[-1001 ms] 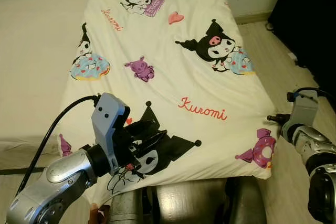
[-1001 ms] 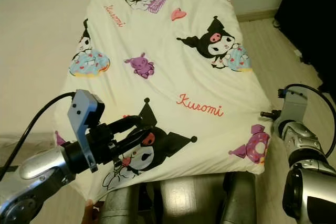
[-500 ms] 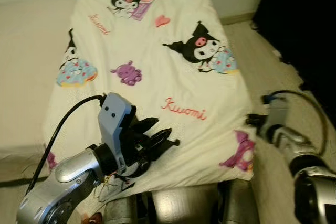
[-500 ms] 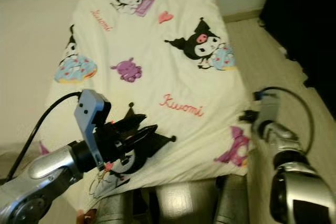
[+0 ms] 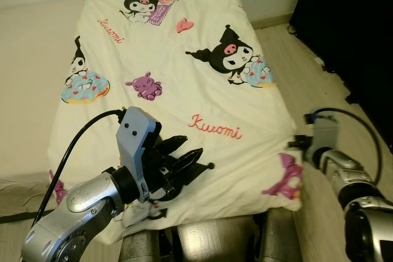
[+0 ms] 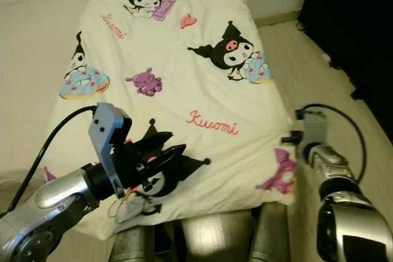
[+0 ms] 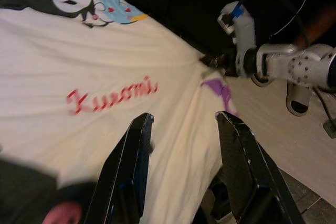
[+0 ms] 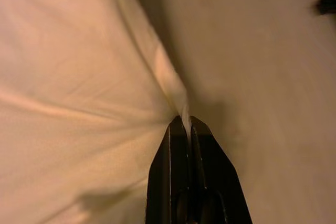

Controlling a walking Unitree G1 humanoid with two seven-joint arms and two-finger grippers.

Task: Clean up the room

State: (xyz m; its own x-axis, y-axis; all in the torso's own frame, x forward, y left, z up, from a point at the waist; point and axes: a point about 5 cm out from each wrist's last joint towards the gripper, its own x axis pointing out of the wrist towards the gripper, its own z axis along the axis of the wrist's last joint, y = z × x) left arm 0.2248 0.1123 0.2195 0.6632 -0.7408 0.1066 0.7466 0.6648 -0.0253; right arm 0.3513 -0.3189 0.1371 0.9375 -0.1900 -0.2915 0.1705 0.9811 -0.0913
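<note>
A cream blanket (image 5: 178,78) with black cartoon characters, purple figures, donuts and red "Kuromi" writing lies spread over a bed (image 5: 31,59) with a beige sheet. The blanket covers the right part of the bed and reaches to its near edge, where its right near corner hangs down a little toward the wooden floor (image 5: 307,53).

The left gripper (image 5: 184,165) is above the near left part of the blanket, close to a black character print. Its two black fingers (image 7: 131,171) are apart, and in the left wrist view the blanket shows between them without being pinched. The cloth just under this gripper looks a little bunched at the near edge.

The right gripper (image 8: 186,129) is at the right near edge of the blanket, beside the purple donut print (image 5: 284,179). In the right wrist view its jaws are together and clamped on a thin fold of the cream cloth, and creases run out from that point. In the left wrist view the same gripper (image 7: 212,60) touches the blanket's edge, and the cloth is pulled into a ridge toward it.

A dark piece of furniture (image 5: 350,23) stands on the floor to the right of the bed. The robot's own silver body (image 5: 209,237) shows at the bottom of the head views.
</note>
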